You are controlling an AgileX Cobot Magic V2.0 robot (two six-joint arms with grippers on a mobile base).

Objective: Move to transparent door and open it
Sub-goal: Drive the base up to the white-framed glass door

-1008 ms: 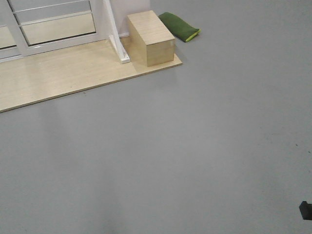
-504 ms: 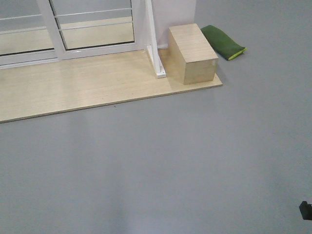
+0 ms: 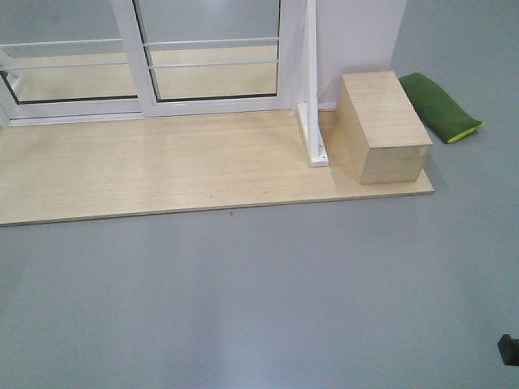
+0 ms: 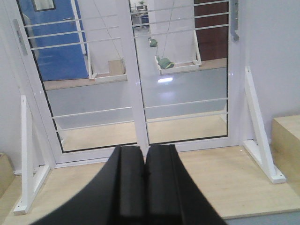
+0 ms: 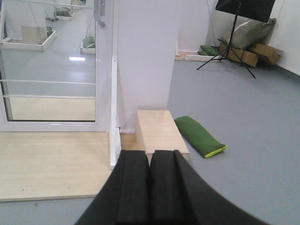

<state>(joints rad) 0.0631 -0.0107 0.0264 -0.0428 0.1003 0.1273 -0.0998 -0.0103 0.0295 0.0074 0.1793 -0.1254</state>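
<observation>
Since the transparent door [image 4: 187, 79] stands well ahead at the back of the wooden platform [image 3: 162, 170], this looks like the approach step. Left gripper [image 4: 144, 153] and right gripper [image 5: 149, 158] are both pinched closed, empty. Next up, I'd guess: roll closer and line up with the grey handle [image 4: 234, 21].

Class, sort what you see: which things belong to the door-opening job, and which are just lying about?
Job: transparent door, grey handle.
Lying about: wooden box, green cushion, black stand.
</observation>
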